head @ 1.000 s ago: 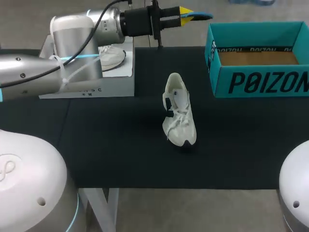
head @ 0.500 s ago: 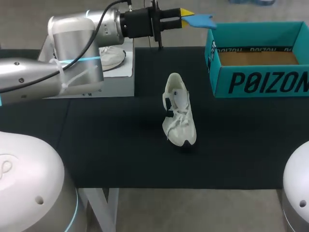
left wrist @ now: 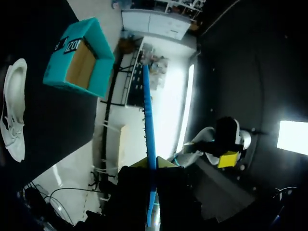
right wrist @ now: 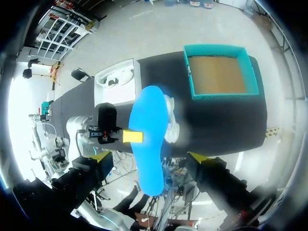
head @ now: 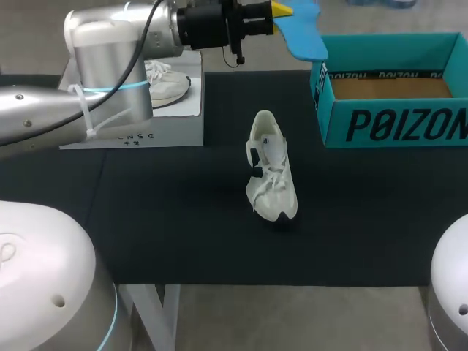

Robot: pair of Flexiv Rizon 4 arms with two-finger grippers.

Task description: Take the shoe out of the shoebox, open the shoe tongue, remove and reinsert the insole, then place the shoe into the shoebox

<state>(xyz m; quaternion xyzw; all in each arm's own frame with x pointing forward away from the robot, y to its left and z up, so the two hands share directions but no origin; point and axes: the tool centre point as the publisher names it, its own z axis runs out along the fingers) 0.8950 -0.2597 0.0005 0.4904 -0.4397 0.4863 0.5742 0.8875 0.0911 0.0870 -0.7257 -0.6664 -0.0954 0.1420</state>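
A white shoe point(head: 271, 178) stands upright in the middle of the black table, toe toward the front edge; it also shows in the left wrist view point(left wrist: 13, 113). My left gripper point(head: 281, 9) is high over the table's far edge, shut on a blue insole point(head: 304, 29) that sticks out toward the teal shoebox point(head: 395, 110). In the left wrist view the insole point(left wrist: 149, 125) runs edge-on out from between the yellow tips. My right gripper point(right wrist: 146, 156) hangs open far above the table, looking down on the insole point(right wrist: 148, 139), the half-hidden shoe point(right wrist: 172, 120) and the empty shoebox point(right wrist: 220, 72).
A white box point(head: 172, 110) with another white shoe point(head: 164, 82) in it stands at the back left, under my left arm. The shoebox point(left wrist: 79, 55) stands at the back right corner. Black cloth point(head: 183, 234) covers the table to its front edge.
My left gripper has lifted a little and turned the insole, which now shows its broad blue face and droops toward the shoebox. Shoe and shoebox have not moved.
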